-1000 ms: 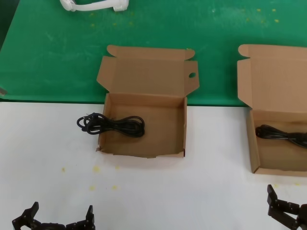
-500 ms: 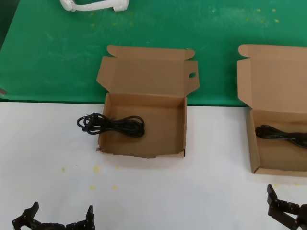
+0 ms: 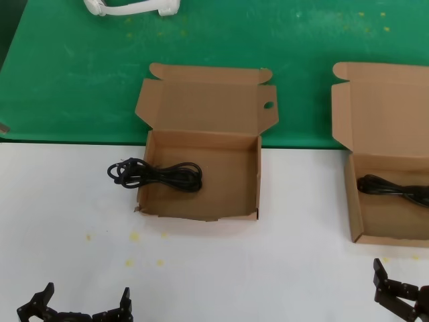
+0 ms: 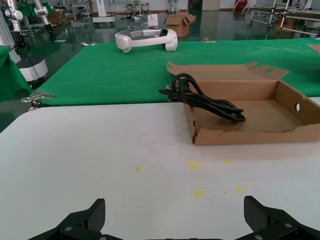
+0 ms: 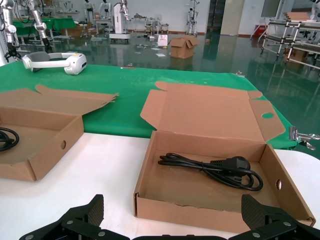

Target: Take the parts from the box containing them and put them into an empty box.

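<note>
The box containing the parts [image 3: 354, 201] stands at the right edge of the head view, and one looped black cable [image 3: 395, 189] lies flat inside it [image 5: 215, 167]. The other box [image 3: 201, 209], in the middle, has a round hole in its right lid flap. A second black cable [image 3: 157, 176] lies across this box's left wall, half inside and half over the table [image 4: 205, 100]. My left gripper [image 3: 85, 298] is open near the table's front edge, holding nothing [image 4: 175, 210]. My right gripper [image 3: 402, 295] is open just in front of the right box [image 5: 200, 207], holding nothing [image 5: 173, 205].
A white plastic piece [image 3: 131, 7] lies at the back of the green mat [image 3: 80, 67]. Both boxes stand where the mat meets the white table [image 3: 234, 268], lids open and leaning back. Small yellow spots mark the table in front of the middle box.
</note>
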Controlling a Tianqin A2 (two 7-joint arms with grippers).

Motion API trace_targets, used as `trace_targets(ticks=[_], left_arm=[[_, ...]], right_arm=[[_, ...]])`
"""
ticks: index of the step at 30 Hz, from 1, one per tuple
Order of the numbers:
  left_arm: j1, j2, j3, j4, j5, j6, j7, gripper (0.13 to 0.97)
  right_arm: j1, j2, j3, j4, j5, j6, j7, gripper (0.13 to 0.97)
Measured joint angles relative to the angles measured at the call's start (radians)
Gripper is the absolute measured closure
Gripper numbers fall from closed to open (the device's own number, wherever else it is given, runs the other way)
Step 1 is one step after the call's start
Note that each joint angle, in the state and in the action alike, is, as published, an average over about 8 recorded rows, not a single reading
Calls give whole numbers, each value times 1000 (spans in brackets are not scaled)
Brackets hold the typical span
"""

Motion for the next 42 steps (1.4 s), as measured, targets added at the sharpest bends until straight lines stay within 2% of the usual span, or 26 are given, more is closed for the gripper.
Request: trace_targets(ticks=[42], left_arm=[[0, 0, 0, 0, 0, 0, 1, 132]], right_arm=[[0, 0, 0, 0, 0, 0, 0, 129]])
